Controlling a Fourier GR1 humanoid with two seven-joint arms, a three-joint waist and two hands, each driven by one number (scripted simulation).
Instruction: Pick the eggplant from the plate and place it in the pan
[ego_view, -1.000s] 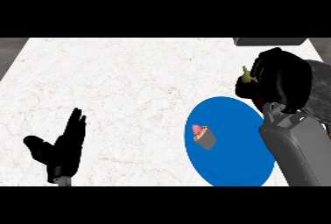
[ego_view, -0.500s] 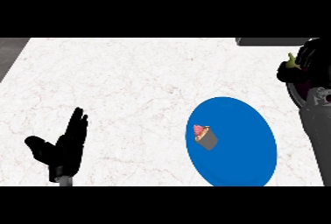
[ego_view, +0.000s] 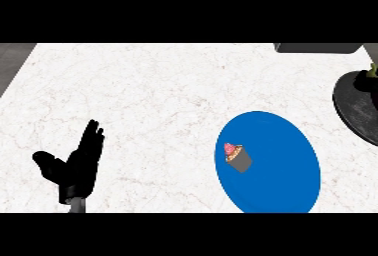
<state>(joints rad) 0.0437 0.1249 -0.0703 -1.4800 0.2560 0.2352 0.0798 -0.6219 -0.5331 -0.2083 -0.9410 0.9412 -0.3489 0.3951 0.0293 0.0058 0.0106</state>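
While a cake piece (ego_view: 238, 156) sits on the blue plate (ego_view: 284, 182) — eggplant (ego_view: 367, 79) in right hand over pan (ego_view: 353, 105).

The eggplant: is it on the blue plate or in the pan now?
Neither. The eggplant is held by the right hand over the dark pan at the right edge; the blue plate holds only a small pink-topped item.

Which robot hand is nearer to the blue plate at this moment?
Right, though only partly in view. The left robot hand rests open on the counter, to the left of the plate and apart from it. The right robot hand shows in part at the right edge, over the pan.
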